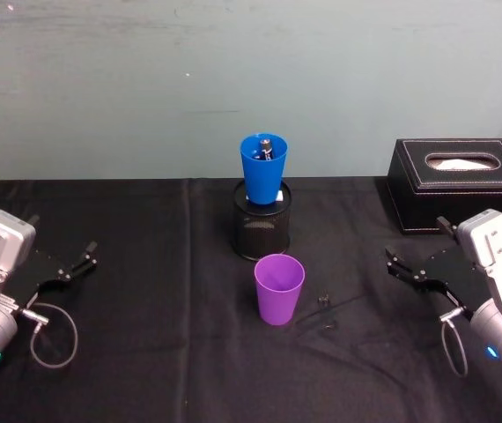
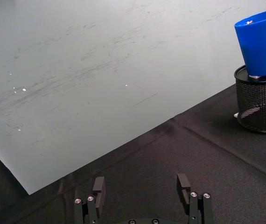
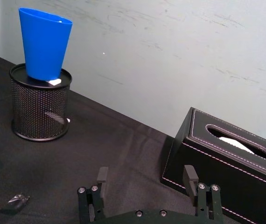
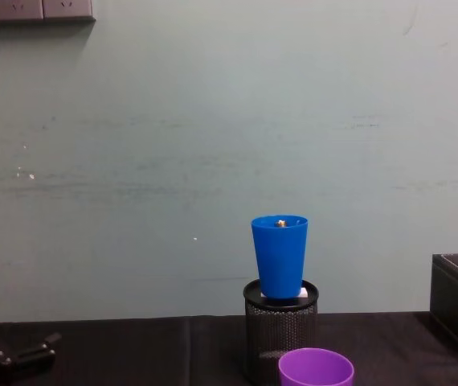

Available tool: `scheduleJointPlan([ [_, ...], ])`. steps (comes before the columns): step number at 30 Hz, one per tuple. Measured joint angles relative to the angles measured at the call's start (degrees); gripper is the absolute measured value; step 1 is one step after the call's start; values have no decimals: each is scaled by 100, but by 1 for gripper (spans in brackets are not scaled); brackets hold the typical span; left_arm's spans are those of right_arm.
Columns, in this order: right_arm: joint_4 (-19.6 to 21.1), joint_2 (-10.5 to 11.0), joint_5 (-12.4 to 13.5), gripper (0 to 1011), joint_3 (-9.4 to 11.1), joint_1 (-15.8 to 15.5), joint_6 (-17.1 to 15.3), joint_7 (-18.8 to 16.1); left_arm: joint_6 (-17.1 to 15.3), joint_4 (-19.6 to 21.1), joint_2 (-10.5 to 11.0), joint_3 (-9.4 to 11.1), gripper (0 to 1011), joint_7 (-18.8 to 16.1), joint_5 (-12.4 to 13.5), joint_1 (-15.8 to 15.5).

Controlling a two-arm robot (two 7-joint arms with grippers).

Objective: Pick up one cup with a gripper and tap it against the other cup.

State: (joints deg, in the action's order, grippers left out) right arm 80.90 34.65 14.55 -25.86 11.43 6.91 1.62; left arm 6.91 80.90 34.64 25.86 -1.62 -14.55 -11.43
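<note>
Left pincer [image 1: 85,256] and right pincer [image 1: 394,264] sit low at the desk's [image 1: 154,352] sides, both spread wide and empty. Between them the purple cup [image 1: 278,289] stands upright, just before the mesh holder [image 1: 262,231] that carries the blue cup [image 1: 262,167]. Nothing seems done yet: grasp, lift and tap all remain.

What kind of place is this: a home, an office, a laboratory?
Probably a robot laboratory bench: a black-clothed table against a bare pale wall, the left gripper and right gripper parked open at its sides, and staged props like the blue cup and purple cup.
</note>
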Motion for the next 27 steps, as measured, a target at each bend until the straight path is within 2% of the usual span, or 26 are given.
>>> scheduleJointPlan([
  [9,33,1,-43,1003,21,-6,26,-1,0,0,0,0,1000,0,0,0],
  [17,523,85,-165,1003,213,-251,195,-5,0,0,0,1,1000,0,0,0],
  [22,791,125,-42,1003,346,-482,300,-108,0,0,0,0,1000,0,0,0],
  [26,952,149,234,1003,447,-749,473,-394,0,0,0,0,1000,0,0,0],
  [27,952,149,234,1003,447,-749,473,-394,0,0,0,0,1000,0,0,0],
])
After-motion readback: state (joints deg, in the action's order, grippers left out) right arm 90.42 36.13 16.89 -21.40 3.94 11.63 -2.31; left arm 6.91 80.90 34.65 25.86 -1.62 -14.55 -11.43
